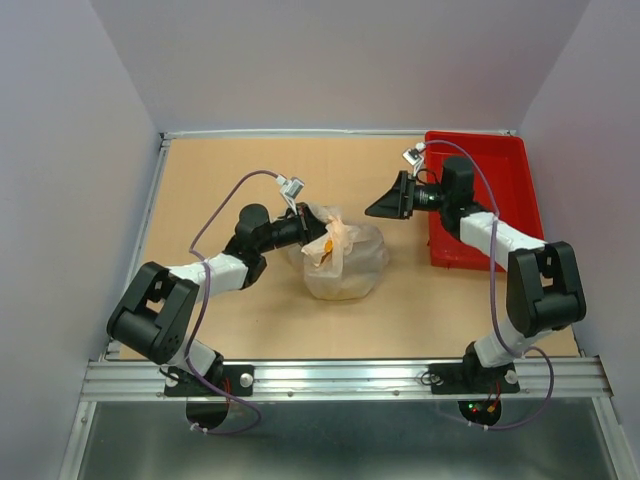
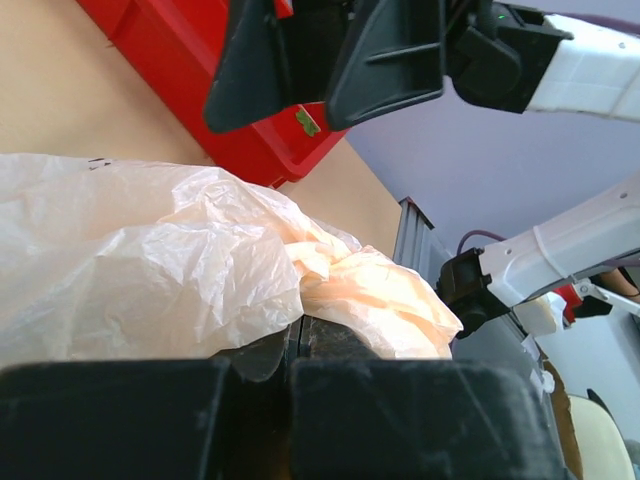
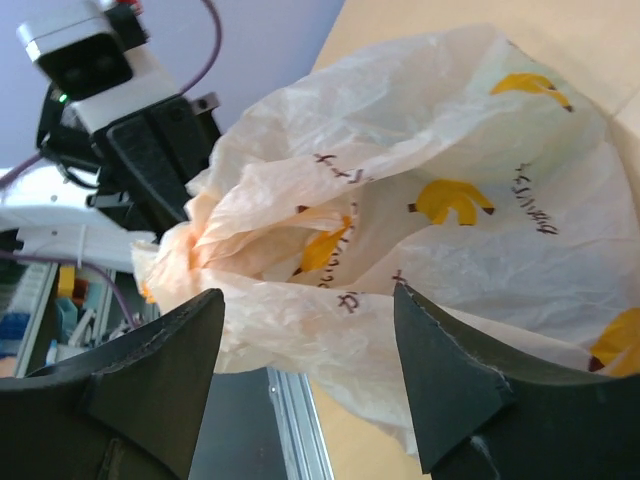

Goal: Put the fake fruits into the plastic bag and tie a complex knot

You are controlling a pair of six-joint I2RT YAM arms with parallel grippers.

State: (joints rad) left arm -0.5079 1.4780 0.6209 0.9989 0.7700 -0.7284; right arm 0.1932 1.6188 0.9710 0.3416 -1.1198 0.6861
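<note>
The plastic bag (image 1: 345, 265), whitish and crinkly with yellow banana prints, sits bulging in the middle of the table. Its top is gathered into a twisted bunch (image 1: 328, 240); whether that is a tied knot I cannot tell. My left gripper (image 1: 302, 226) is shut on the bunched film at the bag's left top, and in the left wrist view the film (image 2: 370, 300) spills over the closed fingertips (image 2: 298, 335). My right gripper (image 1: 392, 200) hangs open to the right of the bag, apart from it. In the right wrist view the bag (image 3: 450, 200) lies beyond the spread jaws (image 3: 310, 300). The fake fruits are hidden.
A red tray (image 1: 510, 165) stands at the back right, under the right arm. Its edge (image 2: 180, 70) also shows in the left wrist view. White walls close the table on three sides. A metal rail (image 1: 340, 375) runs along the near edge.
</note>
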